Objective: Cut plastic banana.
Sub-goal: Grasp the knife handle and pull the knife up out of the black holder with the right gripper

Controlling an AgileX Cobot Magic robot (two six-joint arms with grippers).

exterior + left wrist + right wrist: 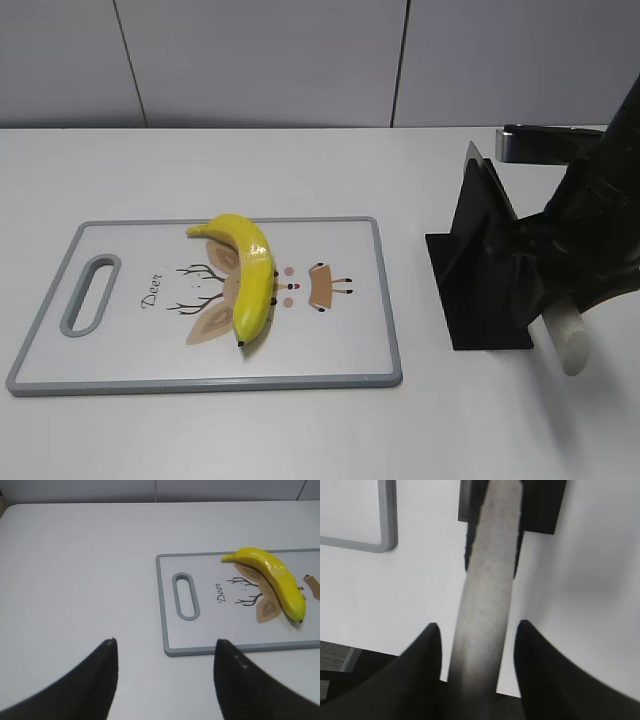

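The plastic banana is yellow and curved and lies on the white cutting board; it also shows in the left wrist view. My right gripper is open, its fingers either side of a pale knife handle with small gaps on both sides. The handle sticks out of a black knife holder to the right of the board. The blade is hidden. My left gripper is open and empty over bare table by the board's handle end.
The board has a grey rim, a slot handle at its left end and a deer drawing. Part of my right arm shows at the right beside the holder. A grey wall closes the far side of the white table.
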